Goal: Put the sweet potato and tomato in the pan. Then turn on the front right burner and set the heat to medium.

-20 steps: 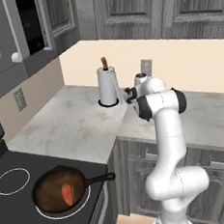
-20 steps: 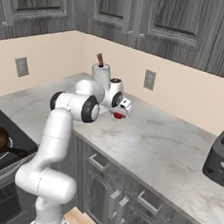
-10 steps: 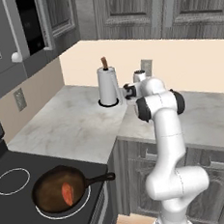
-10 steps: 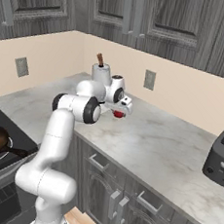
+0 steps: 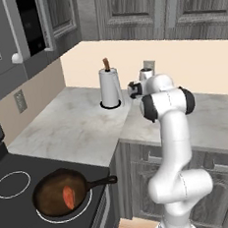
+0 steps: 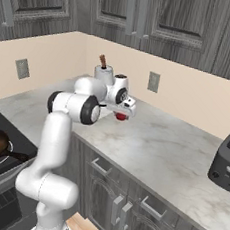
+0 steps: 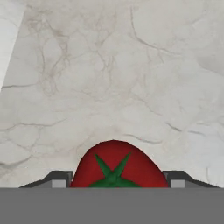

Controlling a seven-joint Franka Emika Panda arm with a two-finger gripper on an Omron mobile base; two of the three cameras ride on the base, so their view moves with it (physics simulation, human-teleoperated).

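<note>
Marble counter, tomato clamped between claw fingertips

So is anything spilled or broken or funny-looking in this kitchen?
Nothing stands out. The sweet potato lies in the pan on the stove, and the gripper is closed on the tomato over the counter.

Red tomato with green star-shaped calyx, on a grey-veined white marble counter.

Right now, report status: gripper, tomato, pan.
Gripper shut on tomato, over the counter. Sweet potato already in pan on front right burner. Nothing in the way.
</note>
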